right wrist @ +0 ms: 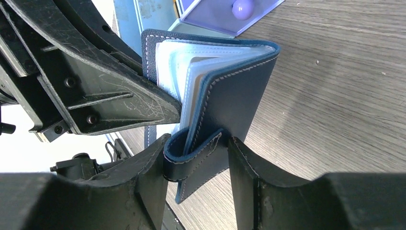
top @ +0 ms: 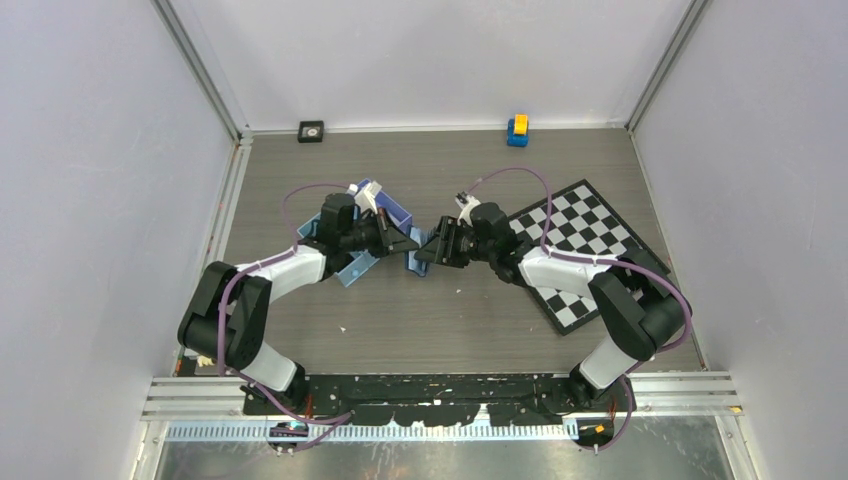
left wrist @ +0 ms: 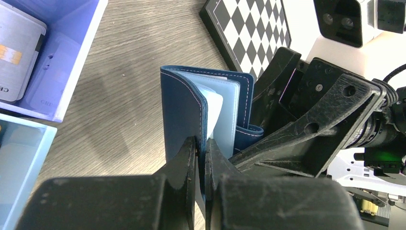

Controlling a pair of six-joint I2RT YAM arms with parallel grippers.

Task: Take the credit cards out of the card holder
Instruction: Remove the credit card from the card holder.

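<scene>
Two robot arms point(top: 290, 270), with one gripper apiece: left gripper point(left wrist: 201, 143), right gripper point(right wrist: 198, 143). One navy card holder point(left wrist: 184, 110) with several clear sleeves point(right wrist: 191, 57), too tightly stacked to count; one grey credit card point(left wrist: 14, 52) and one purple ball point(right wrist: 244, 8) in one lavender and light-blue tray point(left wrist: 81, 62). One checkerboard point(top: 585, 250) near the right edge of the table point(top: 450, 320); at the far edge, one blue-and-yellow toy point(top: 517, 130) and one small black square point(top: 311, 131).

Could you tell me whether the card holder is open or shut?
Partly open: the card holder has its covers spread apart, with pale inner sleeves showing between them.
</scene>
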